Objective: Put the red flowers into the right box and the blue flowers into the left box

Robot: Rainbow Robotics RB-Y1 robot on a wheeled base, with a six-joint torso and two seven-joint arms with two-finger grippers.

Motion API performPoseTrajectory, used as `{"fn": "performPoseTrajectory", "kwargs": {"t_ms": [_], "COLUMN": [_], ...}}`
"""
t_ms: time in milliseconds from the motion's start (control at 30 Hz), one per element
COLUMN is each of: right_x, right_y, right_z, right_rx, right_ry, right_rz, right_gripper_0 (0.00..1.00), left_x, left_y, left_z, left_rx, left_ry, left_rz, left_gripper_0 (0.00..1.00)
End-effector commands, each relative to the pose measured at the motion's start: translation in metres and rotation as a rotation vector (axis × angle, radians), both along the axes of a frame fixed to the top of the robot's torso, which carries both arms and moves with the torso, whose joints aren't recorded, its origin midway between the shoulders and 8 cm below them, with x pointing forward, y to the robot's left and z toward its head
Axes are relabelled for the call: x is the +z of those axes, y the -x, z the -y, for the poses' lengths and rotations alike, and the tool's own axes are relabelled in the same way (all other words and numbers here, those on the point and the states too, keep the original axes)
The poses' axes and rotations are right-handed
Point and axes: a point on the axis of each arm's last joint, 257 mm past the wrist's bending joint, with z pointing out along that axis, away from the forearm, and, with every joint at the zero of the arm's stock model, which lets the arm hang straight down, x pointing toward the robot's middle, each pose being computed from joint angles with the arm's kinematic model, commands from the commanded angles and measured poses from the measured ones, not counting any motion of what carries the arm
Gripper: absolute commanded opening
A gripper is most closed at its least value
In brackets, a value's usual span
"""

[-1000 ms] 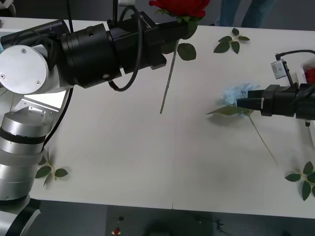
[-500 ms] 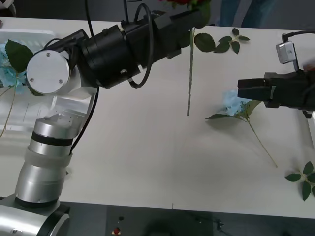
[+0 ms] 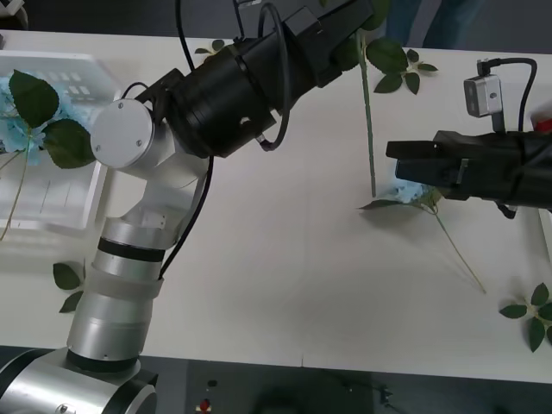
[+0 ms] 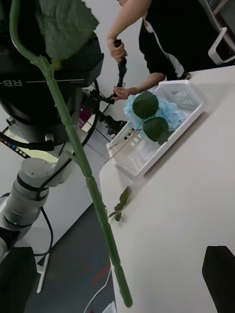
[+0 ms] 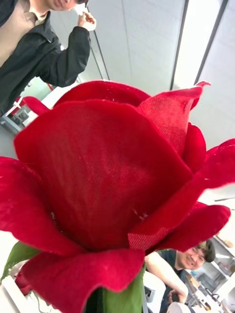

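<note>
My left gripper [image 3: 349, 17] grasps a red rose [image 5: 112, 195], its bloom visible up close; right gripper's [image 3: 392, 159] fingers: can't tell.

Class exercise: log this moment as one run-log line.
left gripper: shut on rose, raised far side | right gripper: above blue flower | left box: blue flowers inside

white letters "rb-" stand on the robot's black arm [image 4: 29, 82].

Two red roses are showing, and two blue flower clusters: one on the table [image 3: 412, 191], one in the white tray [image 3: 73, 73] at nine o'clock. Two grippers are showing.
</note>
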Motion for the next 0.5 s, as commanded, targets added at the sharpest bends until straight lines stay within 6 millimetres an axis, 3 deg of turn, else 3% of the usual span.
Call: {"fn": "performPoseTrajectory", "kwargs": {"t_ms": [33,500], "right_x": [0.015,0.011], "right_y": [0.010,0.011], "right_z": [-0.019,-0.052], "right_rx": [0.048,0.065], "right_ry": [-0.031,-0.096], "right_rz": [0.010,0.008], "right_gripper_0": [1.00,1.00], "left_x": [0.018,0.008], "left_y": [0.006,0.005], "left_z": [0.004,0.011], "left_rx": [-0.023,-0.057], "left_ry": [0.028,0.038], "left_rz": [0.028,-0.014], "left_gripper_0": [0.00,0.00]}}
